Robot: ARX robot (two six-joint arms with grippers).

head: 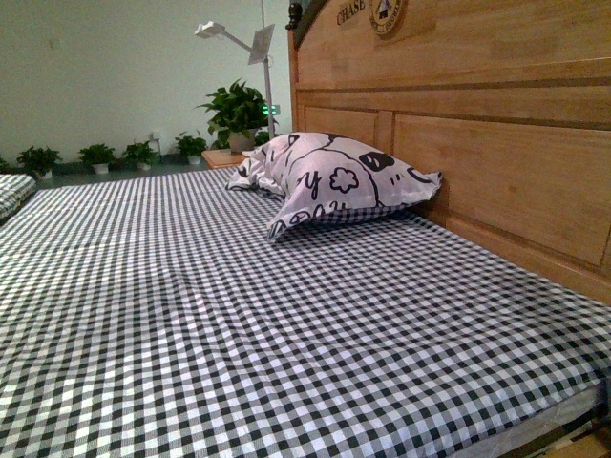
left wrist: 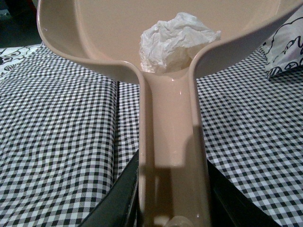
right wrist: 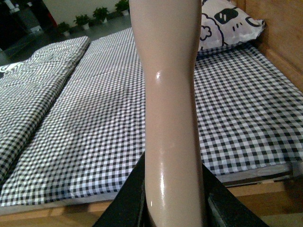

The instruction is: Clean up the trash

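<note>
At centre top of the left wrist view, the crumpled paper ball (left wrist: 175, 42) lies inside the smooth beige dustpan (left wrist: 94, 38). Left claw (left wrist: 173, 198) clamps its handle above checked bedding (left wrist: 61, 142). Right claw (right wrist: 173, 198) clamps a beige handle (right wrist: 170, 94); the patterned pillow (head: 329, 181) rests against the wooden headboard (head: 496, 162).

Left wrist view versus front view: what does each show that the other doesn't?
Only the left wrist view shows the beige dustpan, held by its handle in the left gripper, with the crumpled paper ball lying in its pan. Only the front view shows the wooden headboard and potted plants. Both show the checked bedsheet and the patterned pillow.
</note>
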